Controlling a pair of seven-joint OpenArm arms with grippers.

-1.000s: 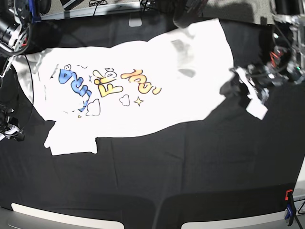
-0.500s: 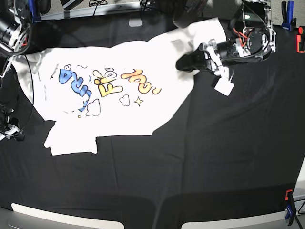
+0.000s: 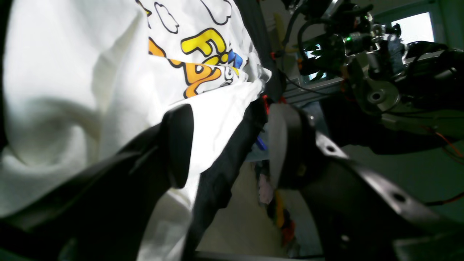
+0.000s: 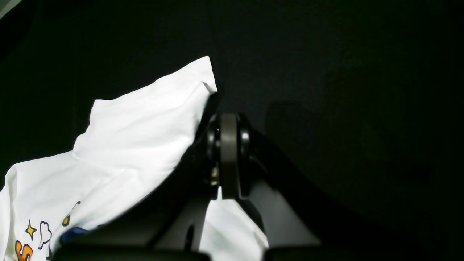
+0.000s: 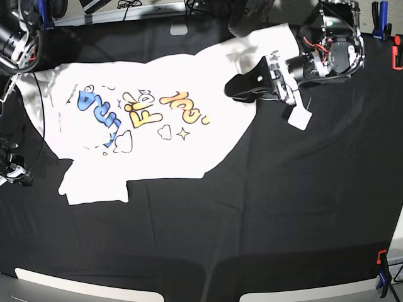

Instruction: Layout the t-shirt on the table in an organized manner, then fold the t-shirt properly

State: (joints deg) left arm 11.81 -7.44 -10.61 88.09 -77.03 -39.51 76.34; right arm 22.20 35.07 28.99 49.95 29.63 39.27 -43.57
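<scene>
One T-shirt (image 5: 145, 126) is laid out on the black-draped table (image 5: 302, 207), spread from near the left edge across the far half, with one sleeve (image 5: 97, 182) pointed toward the near edge. Three coloured printed words (image 5: 145, 113) can be counted in the base view (one blue, one yellow, one orange), along with one cloud outline (image 5: 164, 132) beside a star (image 5: 183, 133). Of the two grippers, the left one (image 3: 232, 145) is held over the shirt's right part, its two fingers (image 3: 181, 145) set apart; the right one (image 4: 229, 156) is held near the left edge, its jaws pressed together.
</scene>
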